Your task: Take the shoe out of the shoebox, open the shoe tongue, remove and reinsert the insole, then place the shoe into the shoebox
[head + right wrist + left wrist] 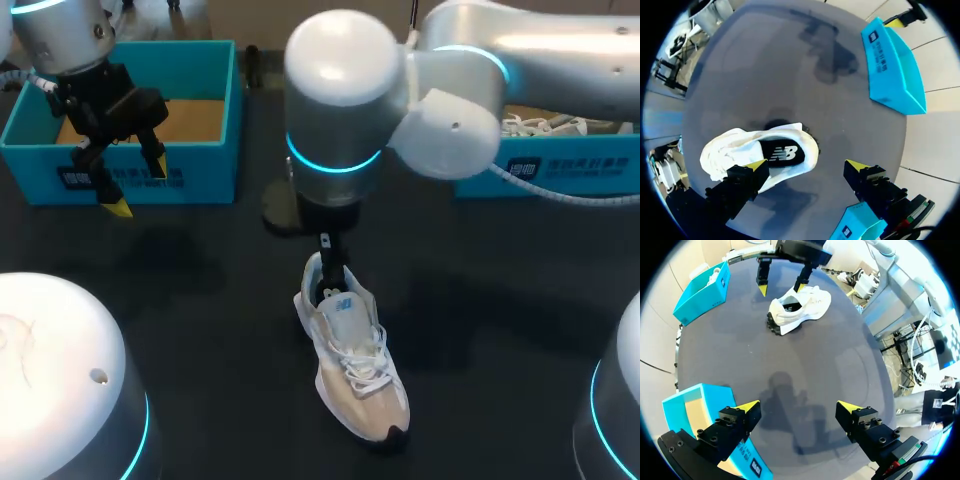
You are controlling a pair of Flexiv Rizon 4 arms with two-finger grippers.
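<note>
White-on-black logo lettering shows on the insole (785, 152) of the white shoe (732, 150). Dark print marks the front wall of the left shoebox (120, 178) and the right shoebox (570, 168), its characters too small to make out.

Looking down on a dark grey table (200, 330), matte all over, wearing soft blurred shadows across its middle.

White shoe (740, 150), end effector (807, 166) spread wide over its heel, blue shoebox (895, 70) ahead
</note>
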